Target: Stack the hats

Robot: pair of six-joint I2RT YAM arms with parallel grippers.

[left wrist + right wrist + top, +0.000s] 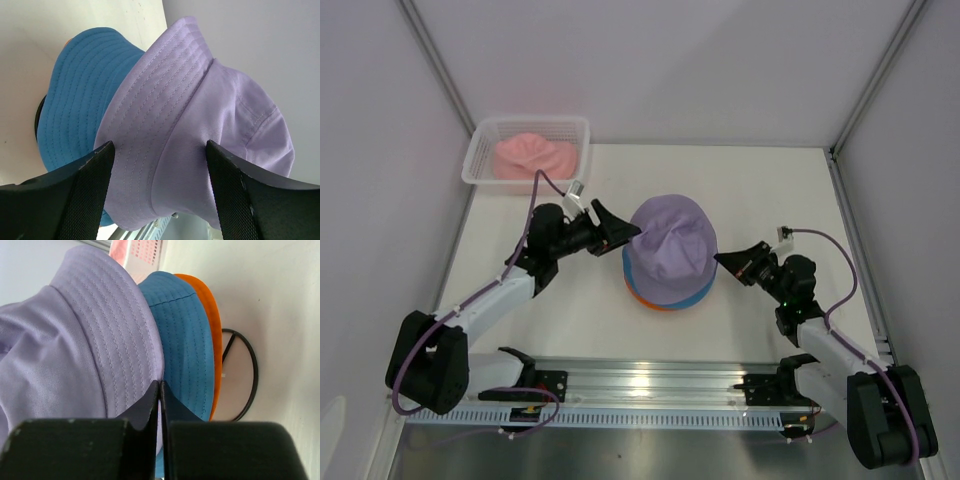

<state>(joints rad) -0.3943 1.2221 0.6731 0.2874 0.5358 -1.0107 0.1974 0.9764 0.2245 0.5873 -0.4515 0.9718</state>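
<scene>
Left arm stretched forward and inward, left gripper fingers spread wide, right arm angled inward, right gripper fingers pressed together.

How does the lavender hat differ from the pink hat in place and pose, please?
The lavender hat tops the blue hat and orange hat at mid-table; the pink hat lies alone in the white basket. The lavender hat's crown stands domed; the pink hat lies crumpled. Both are soft fabric.

I log lavender hat topping blue hat and orange hat, mid-counter; pink hat crumpled far-left, well apart.
</scene>
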